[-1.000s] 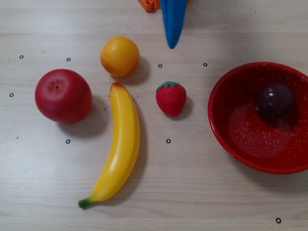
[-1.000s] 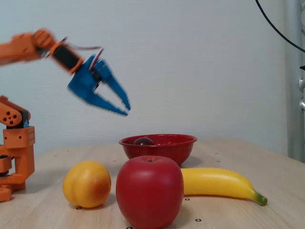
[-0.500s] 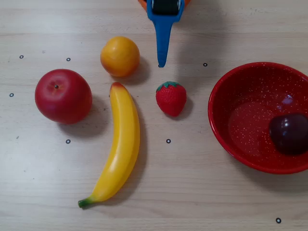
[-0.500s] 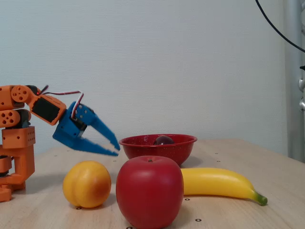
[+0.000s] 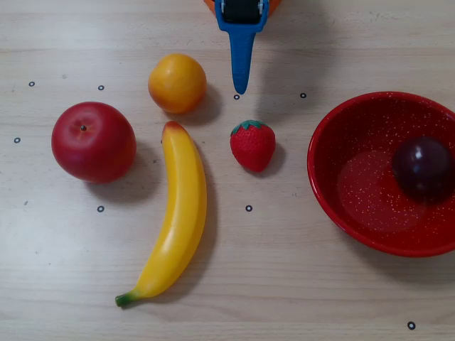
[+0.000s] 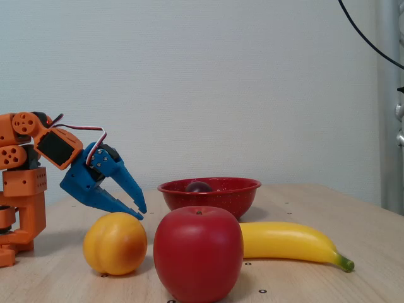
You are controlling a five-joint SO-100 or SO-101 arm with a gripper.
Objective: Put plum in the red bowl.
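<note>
The blue fingers (image 6: 129,189) of the gripper (image 6: 140,211) are seen parted in the fixed view, with only a very narrow gap between the two tips, and nothing is held between them. In the overhead view only one narrow blue shape of the gripper (image 5: 239,88) is shown, reaching down from the top edge, its tip above the strawberry (image 5: 252,145) and to the right of the orange (image 5: 177,83). In the fixed view the tips are tilted down and hang above the table (image 6: 353,227), just over the orange (image 6: 115,243).

The plum (image 5: 423,165) is found well apart from the fingers, lying inside the red bowl (image 5: 334,192) on the right side of its floor as the overhead view shows it. In the fixed view only the top of the plum (image 6: 199,186) is seen over the rim of the red bowl (image 6: 214,199), which stands behind the apple (image 6: 197,254).

An apple (image 5: 93,141) and a banana (image 5: 175,220) are laid to the left of the strawberry in the overhead view; the banana (image 6: 290,243) is shown in the fixed view to the right of the apple.
</note>
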